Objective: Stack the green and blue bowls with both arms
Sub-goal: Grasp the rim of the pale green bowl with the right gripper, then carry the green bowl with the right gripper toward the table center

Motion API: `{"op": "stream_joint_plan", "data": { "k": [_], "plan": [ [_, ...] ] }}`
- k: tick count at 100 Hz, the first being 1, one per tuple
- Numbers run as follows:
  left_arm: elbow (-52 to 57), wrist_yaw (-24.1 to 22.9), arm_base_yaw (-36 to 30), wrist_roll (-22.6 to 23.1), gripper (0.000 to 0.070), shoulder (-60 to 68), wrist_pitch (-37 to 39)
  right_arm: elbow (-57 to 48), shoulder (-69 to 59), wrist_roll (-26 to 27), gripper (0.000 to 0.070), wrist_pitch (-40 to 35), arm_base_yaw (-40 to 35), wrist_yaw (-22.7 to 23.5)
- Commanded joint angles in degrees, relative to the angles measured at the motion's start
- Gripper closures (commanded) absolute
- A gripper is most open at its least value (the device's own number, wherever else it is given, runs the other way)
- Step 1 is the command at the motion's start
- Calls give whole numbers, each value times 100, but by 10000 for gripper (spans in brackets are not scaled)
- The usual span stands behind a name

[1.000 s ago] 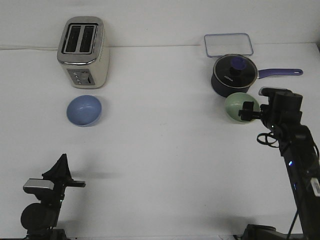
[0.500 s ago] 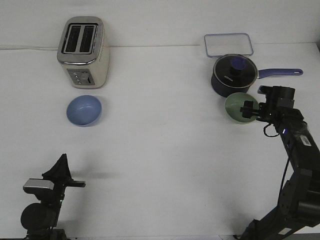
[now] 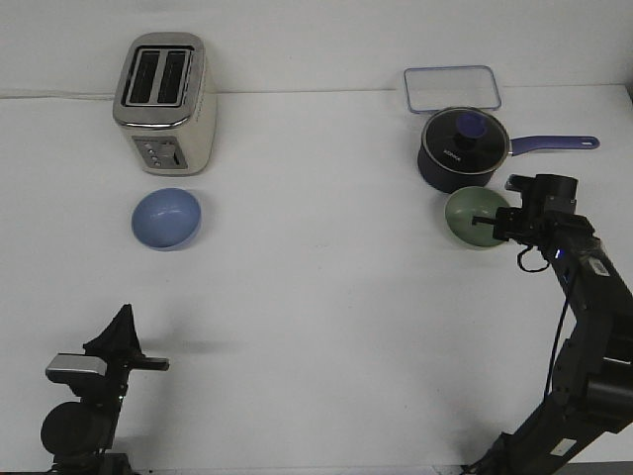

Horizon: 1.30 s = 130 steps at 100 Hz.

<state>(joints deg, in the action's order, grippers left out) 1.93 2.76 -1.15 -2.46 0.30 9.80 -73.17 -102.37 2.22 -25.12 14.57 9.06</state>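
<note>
The right gripper (image 3: 497, 224) sits at the green bowl (image 3: 474, 217), its fingers reaching over the rim nearest the arm; I cannot tell whether they are apart or clamped. That bowl rests on the white bench (image 3: 326, 317) just in front of the saucepan (image 3: 462, 149). The blue bowl (image 3: 166, 218) lies far to the saucepan's left, just in front of the toaster (image 3: 165, 101). The left gripper (image 3: 148, 363) hangs low, well short of the blue bowl, its state unclear. Behind the saucepan lies a clear lid (image 3: 452, 88).
</note>
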Motion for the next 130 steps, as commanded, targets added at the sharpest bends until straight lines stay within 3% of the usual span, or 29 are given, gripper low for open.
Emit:
{"op": "stream_joint_plan", "data": {
  "k": [1, 39, 50, 72, 98, 130],
  "plan": [
    [-111, -17, 4, 7, 688, -11, 59, -79, -92, 7, 700, -63, 9, 68],
    [-111, -17, 4, 7, 688, -11, 59, -81, 1322, 321, 700, -837, -481, 885],
    [-111, -17, 4, 7, 688, -11, 59, -79, 1799, 369, 700, -1150, -955, 1237],
    [-111, -17, 4, 7, 688, -11, 59, -42, 2081, 243, 700, -1694, -2328, 1132],
    [-111, -17, 4, 7, 688, -11, 59, 964, 2055, 726, 700, -778, -3711, 968],
    [-111, -17, 4, 7, 688, -11, 59, 2076, 2055, 1285, 700, 229, -4616, 691]
  ]
}}
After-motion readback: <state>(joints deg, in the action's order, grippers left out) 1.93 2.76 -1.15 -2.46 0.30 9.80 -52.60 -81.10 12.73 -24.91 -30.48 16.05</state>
